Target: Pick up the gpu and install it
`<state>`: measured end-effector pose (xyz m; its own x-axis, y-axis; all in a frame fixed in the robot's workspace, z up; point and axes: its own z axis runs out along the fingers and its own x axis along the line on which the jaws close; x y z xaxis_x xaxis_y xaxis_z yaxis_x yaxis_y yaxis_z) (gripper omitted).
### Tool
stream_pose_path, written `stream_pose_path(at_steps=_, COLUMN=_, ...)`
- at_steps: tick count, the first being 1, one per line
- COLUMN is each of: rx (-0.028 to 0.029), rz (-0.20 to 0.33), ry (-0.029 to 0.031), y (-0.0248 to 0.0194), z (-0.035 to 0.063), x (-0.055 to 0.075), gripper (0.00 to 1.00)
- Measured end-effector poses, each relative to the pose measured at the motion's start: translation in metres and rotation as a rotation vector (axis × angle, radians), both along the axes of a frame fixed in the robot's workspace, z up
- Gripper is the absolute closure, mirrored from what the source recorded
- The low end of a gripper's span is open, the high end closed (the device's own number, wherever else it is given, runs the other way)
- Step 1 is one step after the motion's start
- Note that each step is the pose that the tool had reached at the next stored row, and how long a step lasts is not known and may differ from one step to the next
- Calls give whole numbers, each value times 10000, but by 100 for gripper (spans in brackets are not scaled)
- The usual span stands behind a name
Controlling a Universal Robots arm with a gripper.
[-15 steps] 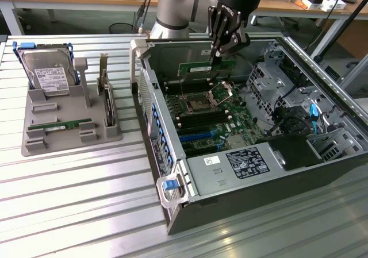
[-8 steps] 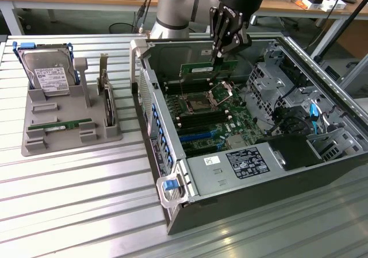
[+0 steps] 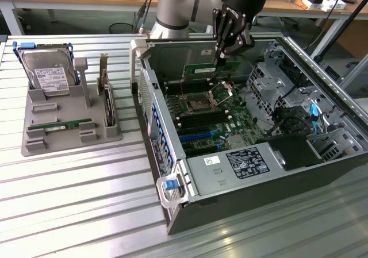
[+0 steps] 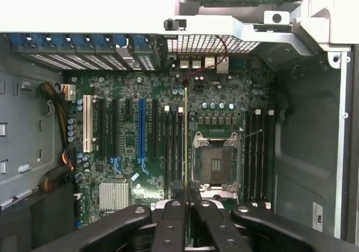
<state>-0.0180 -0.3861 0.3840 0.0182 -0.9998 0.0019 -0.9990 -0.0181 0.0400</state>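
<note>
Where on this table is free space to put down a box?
Free: the slatted table nearest the camera, bordered by the grey tray and the computer case. Crowded: inside the case, where the gripper holds the gpu over the motherboard.

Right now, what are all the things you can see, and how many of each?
table: one, silver slats, under everything.
computer case: one, dark grey, open on the table.
motherboard: one, green, inside the computer case.
tray: one, grey, on the table, exterior view's left.
hard drive: one, silver in blue rails, standing in the tray.
dark card: one, blackish with metal bracket, upright in the tray.
spare stick: one, green, lying flat in the tray.
gpu: one, green, above the motherboard, in the gripper.
gripper: one, black, shut on the gpu.
arm: one, grey and pale blue, behind the computer case.
</note>
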Motion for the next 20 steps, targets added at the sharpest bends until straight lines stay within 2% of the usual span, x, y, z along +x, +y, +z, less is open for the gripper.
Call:
stream_pose_path(at_steps=4, rx=0, rz=0, ry=0, y=0, z=-6, x=37, gripper=88)
stream_pose_path(at_steps=5, rx=0, rz=1, ry=0, y=0, z=-21, x=217, gripper=88)
stream_pose_path(at_steps=20, rx=-10, rz=1, ry=0, y=0, z=-41, x=323, gripper=88)
